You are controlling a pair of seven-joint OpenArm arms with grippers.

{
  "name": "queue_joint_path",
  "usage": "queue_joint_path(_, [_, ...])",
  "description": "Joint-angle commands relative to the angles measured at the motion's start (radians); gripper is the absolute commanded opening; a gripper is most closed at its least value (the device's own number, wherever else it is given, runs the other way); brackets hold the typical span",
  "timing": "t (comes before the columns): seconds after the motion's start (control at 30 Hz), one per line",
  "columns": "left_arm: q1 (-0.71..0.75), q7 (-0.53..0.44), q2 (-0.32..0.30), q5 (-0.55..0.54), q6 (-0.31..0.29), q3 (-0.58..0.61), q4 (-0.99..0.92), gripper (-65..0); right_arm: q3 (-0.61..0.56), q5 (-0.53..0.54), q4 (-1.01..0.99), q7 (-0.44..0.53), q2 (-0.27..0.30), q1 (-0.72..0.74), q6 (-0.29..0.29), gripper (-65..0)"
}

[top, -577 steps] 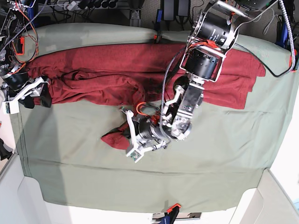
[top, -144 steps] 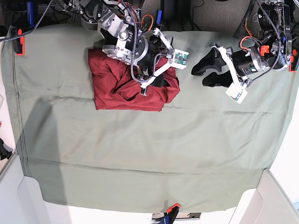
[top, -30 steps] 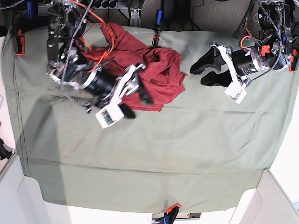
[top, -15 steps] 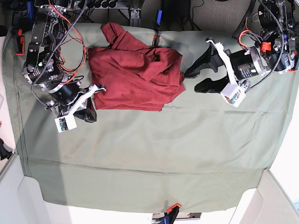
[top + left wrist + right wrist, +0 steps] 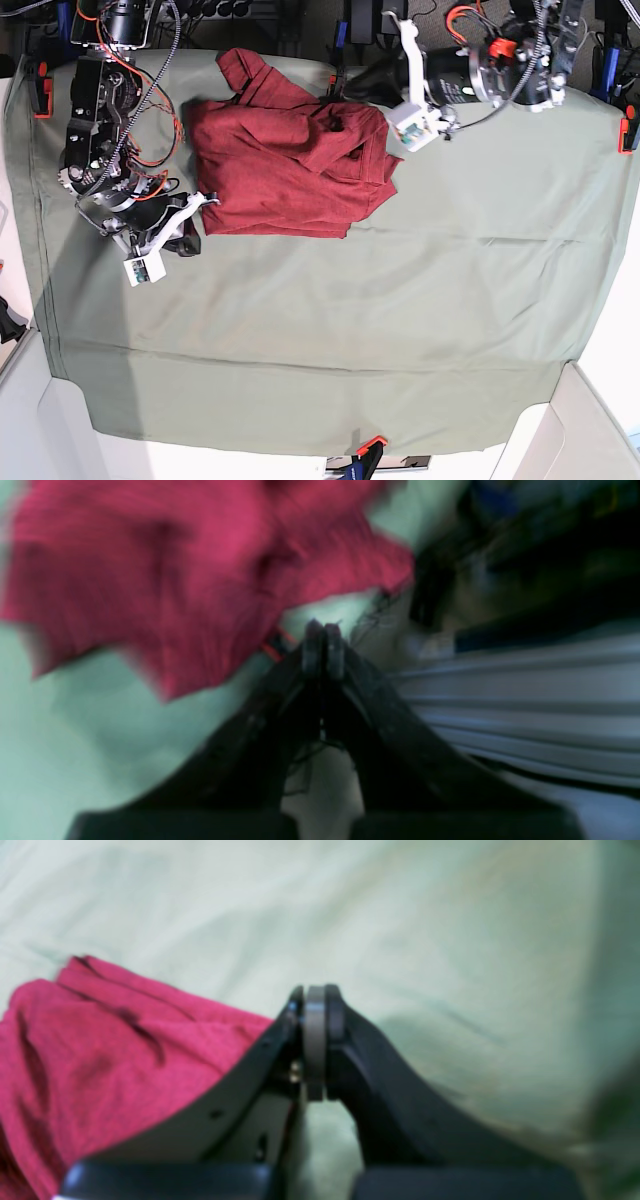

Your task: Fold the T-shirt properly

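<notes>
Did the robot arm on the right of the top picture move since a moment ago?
Yes. The left gripper has swung away from the open green cloth toward the table's far edge, now beside the T-shirt corner, jaws shut.

I can read no text, label, brand or number anywhere. The small white plates on my wrists carry marks too tiny to make out from the base view, and both of my wrist views are too blurred to show any lettering.
</notes>
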Motion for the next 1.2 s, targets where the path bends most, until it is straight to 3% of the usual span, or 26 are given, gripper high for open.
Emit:
queue_joint_path(0.0, [-0.010, -0.063, -0.009, 0.046, -0.006, 0.015, 0.014, -65.0, 0.001, 0.012, 0.005, 0.029, 0.003, 0.030, 0.001, -65.0])
queue_joint_path(0.1, [-0.010, -0.177, -0.009, 0.209, -0.006, 0.069, 0.009, -65.0, 0.001, 0.012, -0.028, 0.030, 0.003, 0.046, 0.002, -65.0])
queue_joint_path(0.37, [-0.074, -0.233, -0.010, 0.394, -0.006, 0.219, -0.134, -65.0, 0.001, 0.012, -0.075, 0.038, 0.003, 0.082, 0.005, -65.0])
queue_joint_path(0.87, [-0.172, -0.280, -0.015, 0.472, -0.006, 0.220, -0.328, -65.0, 0.001, 0.020, -0.099, 0.037, 0.002, 0.092, 0.005, -65.0])
queue_joint_path(1.17, [-0.337, -0.286, -0.014, 0.454, -0.006, 0.220, -0.463, -65.0, 0.001, 0.038, -0.099, 0.029, 0.003, 0.091, 0.006, -65.0])
